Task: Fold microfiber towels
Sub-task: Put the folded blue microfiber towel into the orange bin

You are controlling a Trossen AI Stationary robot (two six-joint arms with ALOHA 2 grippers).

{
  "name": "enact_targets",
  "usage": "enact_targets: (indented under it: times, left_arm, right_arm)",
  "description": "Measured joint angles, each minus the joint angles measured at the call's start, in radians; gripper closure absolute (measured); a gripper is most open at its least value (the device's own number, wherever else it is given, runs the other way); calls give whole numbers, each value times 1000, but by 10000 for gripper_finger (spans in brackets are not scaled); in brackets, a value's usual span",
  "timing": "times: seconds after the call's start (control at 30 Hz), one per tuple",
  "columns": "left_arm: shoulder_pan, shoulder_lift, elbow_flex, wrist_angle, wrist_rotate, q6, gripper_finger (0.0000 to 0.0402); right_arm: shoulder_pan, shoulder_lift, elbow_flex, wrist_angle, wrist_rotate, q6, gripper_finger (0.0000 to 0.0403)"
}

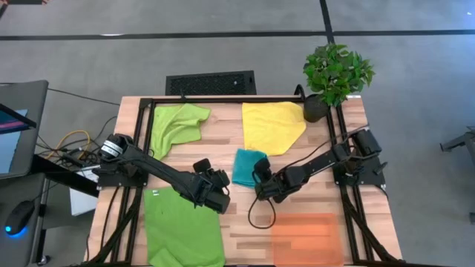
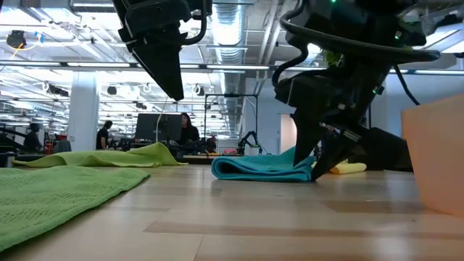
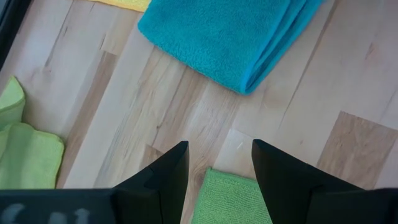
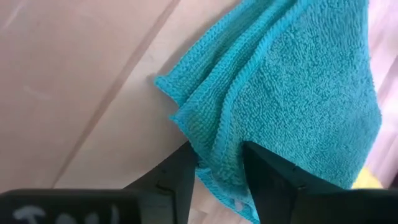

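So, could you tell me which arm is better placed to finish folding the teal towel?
Right. The right gripper already straddles the teal towel's edge, while the left gripper hangs open above the flat green towel's edge.

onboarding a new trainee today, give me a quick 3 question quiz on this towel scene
1. True or false: the right gripper has the teal towel between its fingers at the table.
2. Multiple choice: which towel lies nearest the potted plant? A) the yellow towel B) the flat green towel C) the crumpled green towel
3. Short answer: what is the left gripper holding?

Key
1. True; the towel's edge sits between its fingers.
2. A
3. Nothing; it is open above the flat green towel's edge.
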Motion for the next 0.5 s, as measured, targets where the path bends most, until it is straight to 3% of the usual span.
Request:
enact_targets:
  times: [0.1,0.27,0.5]
  left_arm:
    - [0,0,0,0,0,0,233]
    - [0,0,0,0,1,-3,233]
    - [0,0,0,4,2,-4,233]
  right_arm:
    - [2,-9,-2,-10,-1,38,288]
    - [-3,-7,-4,-37,-27,117,383]
    - [16,-28,-3,-63,-70,187,393]
